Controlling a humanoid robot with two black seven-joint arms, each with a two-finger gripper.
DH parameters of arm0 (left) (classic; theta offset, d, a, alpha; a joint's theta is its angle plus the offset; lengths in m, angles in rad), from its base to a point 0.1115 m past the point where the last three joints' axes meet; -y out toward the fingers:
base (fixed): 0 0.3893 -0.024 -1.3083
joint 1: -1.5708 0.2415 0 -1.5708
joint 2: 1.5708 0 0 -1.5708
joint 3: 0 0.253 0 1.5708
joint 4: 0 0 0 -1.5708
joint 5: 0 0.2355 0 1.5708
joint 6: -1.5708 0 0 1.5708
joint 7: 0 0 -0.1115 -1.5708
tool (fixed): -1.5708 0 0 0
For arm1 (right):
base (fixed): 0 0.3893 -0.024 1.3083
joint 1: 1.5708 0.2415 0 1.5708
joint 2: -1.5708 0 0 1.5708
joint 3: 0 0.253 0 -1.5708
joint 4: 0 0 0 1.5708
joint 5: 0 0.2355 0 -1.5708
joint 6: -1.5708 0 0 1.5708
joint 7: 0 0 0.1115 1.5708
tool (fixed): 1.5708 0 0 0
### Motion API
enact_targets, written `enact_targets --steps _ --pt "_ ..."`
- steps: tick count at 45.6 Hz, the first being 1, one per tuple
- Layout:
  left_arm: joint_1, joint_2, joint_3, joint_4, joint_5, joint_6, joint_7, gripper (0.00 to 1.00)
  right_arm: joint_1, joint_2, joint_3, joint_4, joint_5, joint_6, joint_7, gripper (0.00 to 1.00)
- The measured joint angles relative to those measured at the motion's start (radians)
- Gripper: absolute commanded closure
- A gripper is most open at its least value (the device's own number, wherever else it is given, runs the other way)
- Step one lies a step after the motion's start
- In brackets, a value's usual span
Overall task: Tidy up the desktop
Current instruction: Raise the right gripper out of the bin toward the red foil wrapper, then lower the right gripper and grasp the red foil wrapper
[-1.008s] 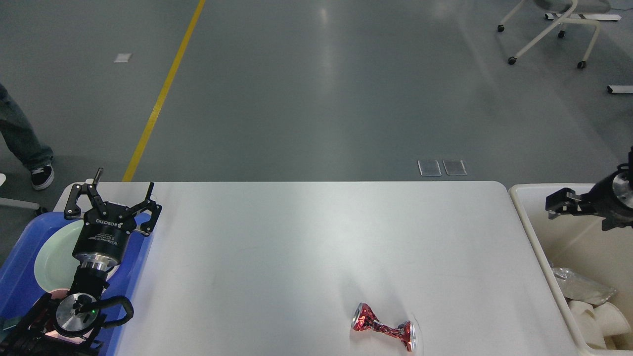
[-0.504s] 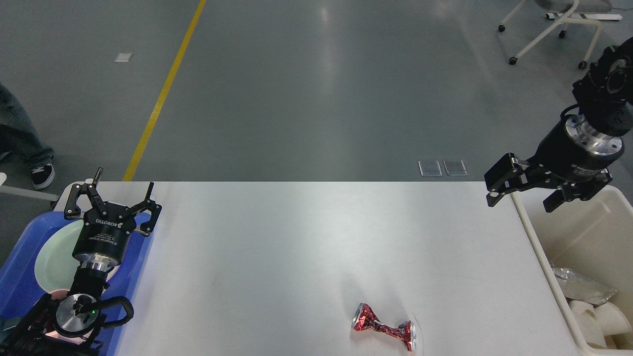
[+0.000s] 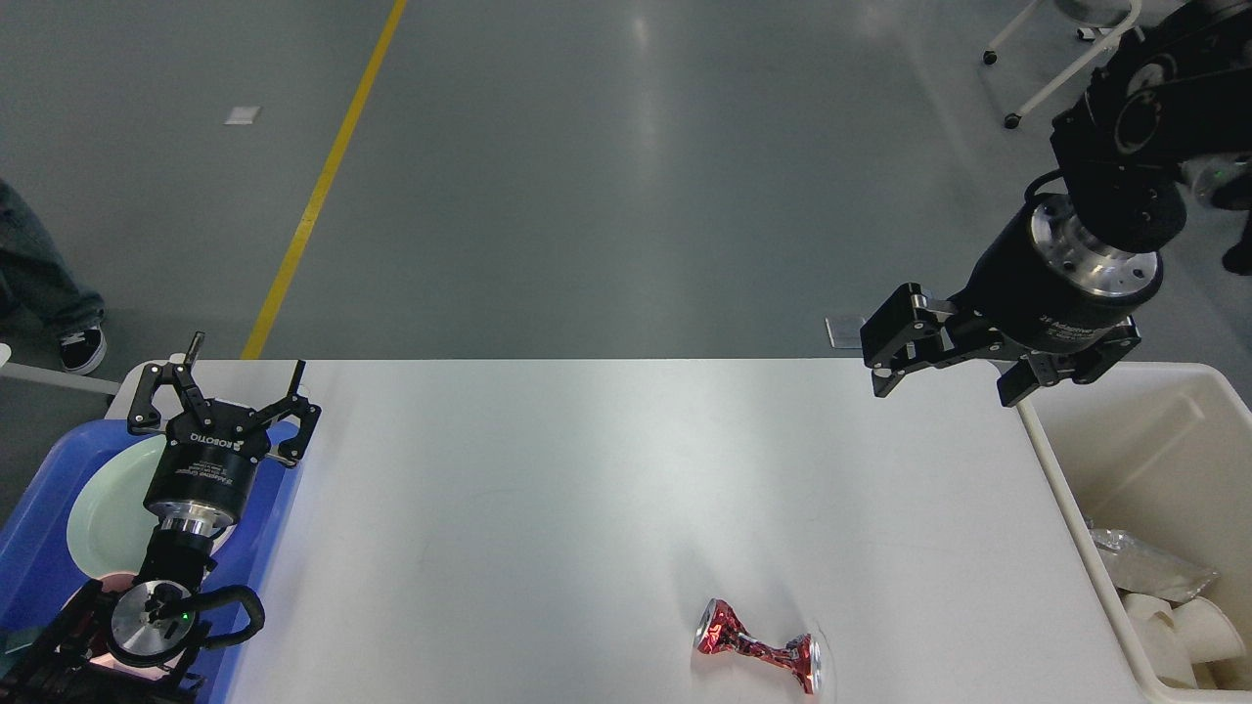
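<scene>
The white desktop (image 3: 587, 489) fills the lower middle of the head view. A crushed red can (image 3: 758, 650) lies on its side near the front edge, right of centre. My left gripper (image 3: 245, 372) is open and empty above the far end of the blue tray (image 3: 39, 548) at the left. My right gripper (image 3: 944, 381) is open and empty, held in the air over the desktop's far right corner, well beyond the can.
A pale green plate (image 3: 108, 508) lies in the blue tray. A cream plastic bin (image 3: 1066, 489) stands off the right edge, holding paper cups (image 3: 1184, 631) and a clear wrapper (image 3: 1149, 567). A person's leg (image 3: 44, 284) is at far left, a chair base (image 3: 1066, 68) far right.
My right arm has swung up and leftward from over the bin to above the desktop's far right corner. The left arm and the can have not moved.
</scene>
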Motion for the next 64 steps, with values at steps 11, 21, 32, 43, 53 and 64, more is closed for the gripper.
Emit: enact_targets --steps 11,21,32,43,53,64 --pt "0.0 0.001 0.0 0.0 0.0 0.0 0.0 0.04 0.007 0.002 0.007 0.011 -0.005 -0.006 0.001 0.01" --pt "0.0 0.001 0.0 0.0 0.0 0.0 0.0 0.04 -0.031 0.0 0.073 0.003 -0.028 -0.026 0.002 0.06" --pt "0.0 0.001 0.0 0.0 0.0 0.0 0.0 0.04 -0.164 -0.009 0.203 -0.008 -0.098 -0.198 0.005 0.1" --pt "0.0 0.001 0.0 0.0 0.0 0.0 0.0 0.04 -0.43 0.009 0.384 -0.026 -0.535 -0.268 0.015 0.1" --pt "0.0 0.001 0.0 0.0 0.0 0.0 0.001 0.04 -0.592 0.054 0.466 -0.026 -0.874 -0.286 0.015 0.15" --pt "0.0 0.001 0.0 0.0 0.0 0.0 0.0 0.04 -0.791 0.137 0.468 -0.055 -1.002 -0.353 0.005 0.15"
